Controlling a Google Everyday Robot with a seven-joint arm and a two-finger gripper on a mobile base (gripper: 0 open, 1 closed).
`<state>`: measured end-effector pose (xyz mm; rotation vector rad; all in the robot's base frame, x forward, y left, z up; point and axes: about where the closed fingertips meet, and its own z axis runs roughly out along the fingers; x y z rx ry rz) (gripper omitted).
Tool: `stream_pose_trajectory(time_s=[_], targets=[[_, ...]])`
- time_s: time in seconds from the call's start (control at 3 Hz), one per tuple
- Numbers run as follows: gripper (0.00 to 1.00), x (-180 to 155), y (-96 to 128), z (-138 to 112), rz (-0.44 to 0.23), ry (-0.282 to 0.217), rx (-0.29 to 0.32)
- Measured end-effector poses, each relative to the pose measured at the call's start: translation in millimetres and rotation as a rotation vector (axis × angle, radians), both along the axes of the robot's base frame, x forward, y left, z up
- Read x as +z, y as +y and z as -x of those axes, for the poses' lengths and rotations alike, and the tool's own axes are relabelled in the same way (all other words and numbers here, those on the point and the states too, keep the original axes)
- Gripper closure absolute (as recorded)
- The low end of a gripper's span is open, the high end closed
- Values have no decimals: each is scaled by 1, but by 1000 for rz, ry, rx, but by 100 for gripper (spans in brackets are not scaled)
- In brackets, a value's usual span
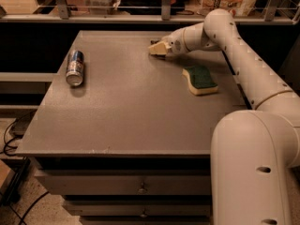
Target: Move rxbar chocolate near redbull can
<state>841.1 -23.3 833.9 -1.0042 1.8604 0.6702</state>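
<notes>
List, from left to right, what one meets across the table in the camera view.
redbull can, lying at the left side → gripper, low over the far middle of the table → green-and-yellow sponge, at the right.

Rxbar [154,41] mostly hidden — under end effector [157,48], tbl [131,107] rear.

Between the gripper [157,48], low over the far edge of the table [131,125], and the redbull can [75,68] lying on its side near the left edge ran open tabletop, while the green-and-yellow sponge [200,79] and the robot arm [248,64] crowded the right side.
</notes>
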Motion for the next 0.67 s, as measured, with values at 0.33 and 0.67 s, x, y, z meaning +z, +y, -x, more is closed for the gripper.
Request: stream_pose_trajectory(time_s=[0.33, 0.67], targets=[[100, 0, 0, 0, 0, 0, 0], [100, 0, 0, 0, 0, 0, 0]])
